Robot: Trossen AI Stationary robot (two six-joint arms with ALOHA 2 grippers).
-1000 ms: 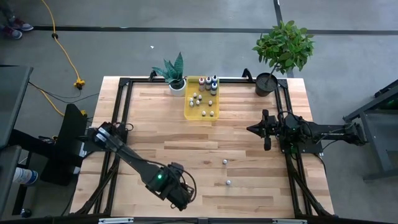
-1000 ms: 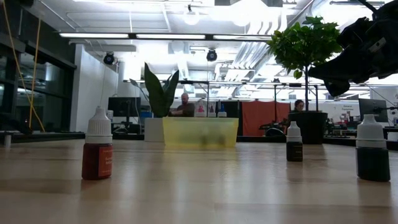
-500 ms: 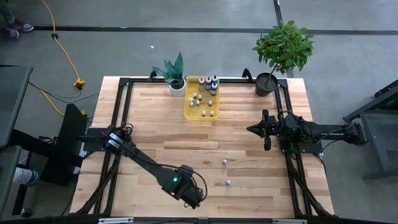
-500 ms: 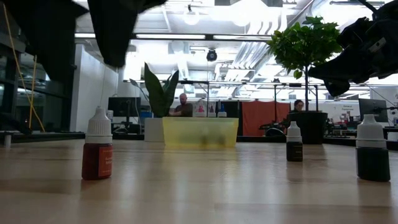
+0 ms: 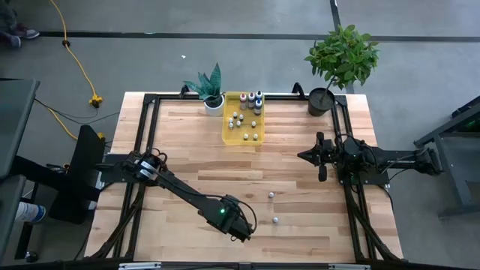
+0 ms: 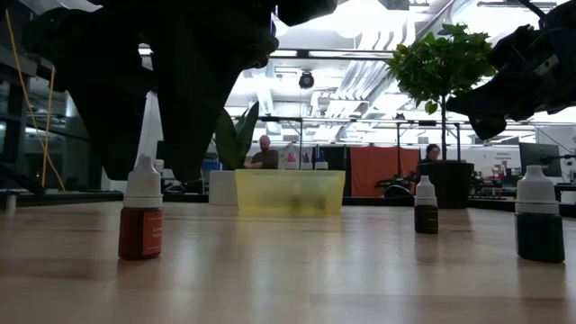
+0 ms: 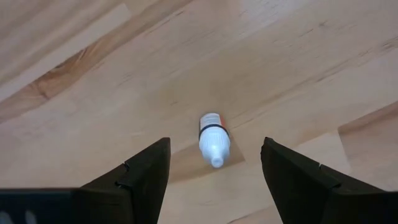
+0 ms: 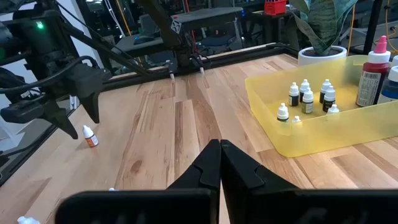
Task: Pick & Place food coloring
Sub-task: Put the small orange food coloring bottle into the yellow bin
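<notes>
A small red food coloring bottle [image 6: 140, 220] with a white cap stands upright on the wood near the table's near edge; the left wrist view looks down on its cap [image 7: 213, 140]. My left gripper [image 5: 244, 229] hangs open just above it, one finger on either side [image 7: 214, 149], touching nothing. Two more small bottles [image 5: 271, 195] [image 5: 276, 220] stand on the table to its right. The other bottles sit in the yellow tray [image 5: 227, 135]. My right gripper [image 5: 321, 156] is shut [image 8: 219, 149] and waits above the table's right side.
The translucent yellow tray [image 8: 311, 140] lies by the far edge, between a small potted plant [image 5: 213, 91] and a large one [image 5: 339, 60]. Two dark bottles [image 6: 426, 207] [image 6: 540, 216] stand right of the red one in the low view. People sit in the room behind.
My left gripper has travelled along the near edge toward the table's right and come over the red bottle; in the low view it has entered from above and come down around the bottle's cap. The bottles and my right arm have stayed put.
</notes>
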